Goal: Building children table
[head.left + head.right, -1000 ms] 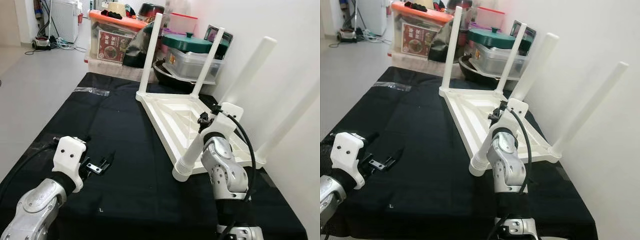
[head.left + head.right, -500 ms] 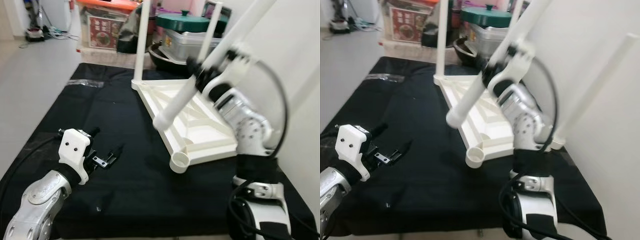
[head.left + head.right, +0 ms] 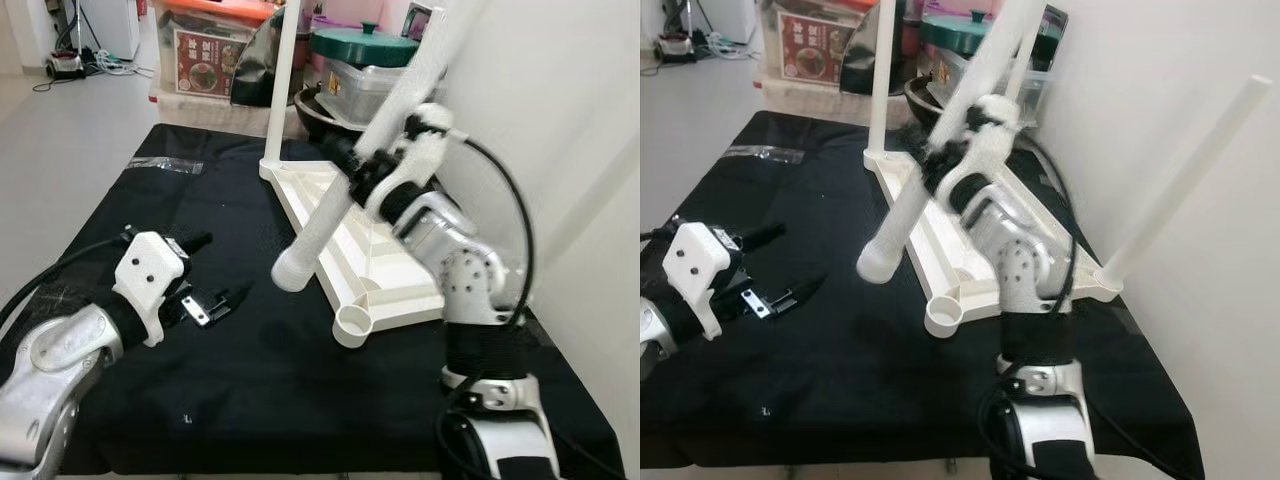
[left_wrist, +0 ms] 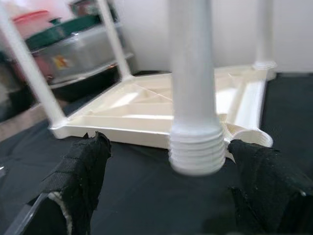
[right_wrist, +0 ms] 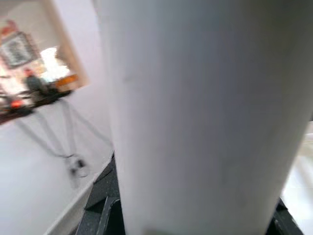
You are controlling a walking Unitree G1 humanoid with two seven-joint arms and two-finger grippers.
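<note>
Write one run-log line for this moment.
right tool: shut on table leg, threaded end above cloth | corner socket: empty | left tool: open, idle

The table leg (image 3: 345, 185) clamped in my right gripper (image 3: 368, 178) looks like smooth white plastic with a faint sheen, ribbed with moulded threads at its lower end, and the upturned tabletop (image 3: 350, 240) has the same matt-white plastic look. Both lie over a black cloth (image 3: 240, 370), dull and slightly creased. My arms are brushed silver metal, and my left gripper (image 3: 205, 290) has matt black fingers on a white plastic housing.
</note>
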